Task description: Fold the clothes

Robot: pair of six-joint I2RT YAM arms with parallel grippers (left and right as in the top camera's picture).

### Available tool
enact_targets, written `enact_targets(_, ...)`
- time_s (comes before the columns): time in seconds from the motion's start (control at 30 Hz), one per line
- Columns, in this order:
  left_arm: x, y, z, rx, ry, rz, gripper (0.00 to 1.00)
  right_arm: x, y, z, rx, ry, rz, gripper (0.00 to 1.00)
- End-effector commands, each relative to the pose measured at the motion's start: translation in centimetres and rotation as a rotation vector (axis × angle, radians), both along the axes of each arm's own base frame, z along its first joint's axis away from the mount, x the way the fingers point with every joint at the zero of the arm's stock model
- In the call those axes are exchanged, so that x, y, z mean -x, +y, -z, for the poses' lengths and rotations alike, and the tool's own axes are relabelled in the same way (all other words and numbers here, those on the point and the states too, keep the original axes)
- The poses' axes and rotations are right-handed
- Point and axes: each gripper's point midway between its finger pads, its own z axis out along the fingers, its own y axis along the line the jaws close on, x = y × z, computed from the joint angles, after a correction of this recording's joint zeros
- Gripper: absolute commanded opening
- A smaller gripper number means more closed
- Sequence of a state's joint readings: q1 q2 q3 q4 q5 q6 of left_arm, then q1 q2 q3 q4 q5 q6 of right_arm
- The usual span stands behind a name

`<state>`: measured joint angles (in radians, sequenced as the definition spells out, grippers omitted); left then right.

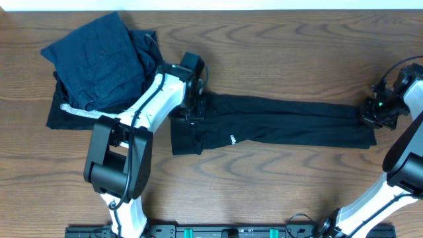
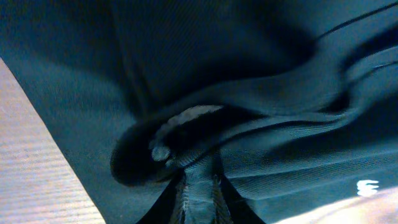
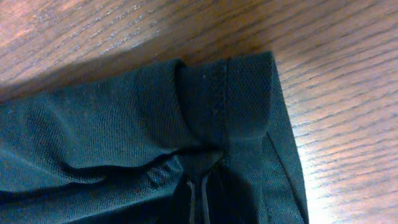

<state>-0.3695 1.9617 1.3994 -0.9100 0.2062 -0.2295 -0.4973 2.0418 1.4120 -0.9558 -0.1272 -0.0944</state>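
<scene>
Black top [image 1: 284, 122] drawn out in a long band across the middle of the table [image 1: 277, 39].
Left gripper [image 1: 190, 111] pinches a bunched fold at its left end; right gripper [image 1: 370, 118] is clamped narrow on the hemmed right-end corner. Navy folded garments [image 1: 99, 59] sit far left. A small white logo [image 1: 233, 139] shows near the top's near edge.

Left gripper [image 1: 190, 112] left of the counter's middle, right gripper [image 1: 370, 118] near its right edge; both pinch the top [image 1: 284, 119].

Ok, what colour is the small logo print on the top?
White. The logo stands out on the plain black top, and shows best in the overhead view.
</scene>
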Motion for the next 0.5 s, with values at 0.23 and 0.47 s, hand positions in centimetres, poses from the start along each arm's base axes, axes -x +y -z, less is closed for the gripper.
enact_targets(0.23,1.2,1.4,1.2,-0.055,0.032,-0.036,0.16,0.7,-0.4,0.5,0.009,0.038,0.041,0.01)
enact_targets(0.47,1.1,1.9,1.3,-0.083,0.021,-0.035,0.16,2.5,-2.1,0.5,0.118,0.132,0.117,0.01)
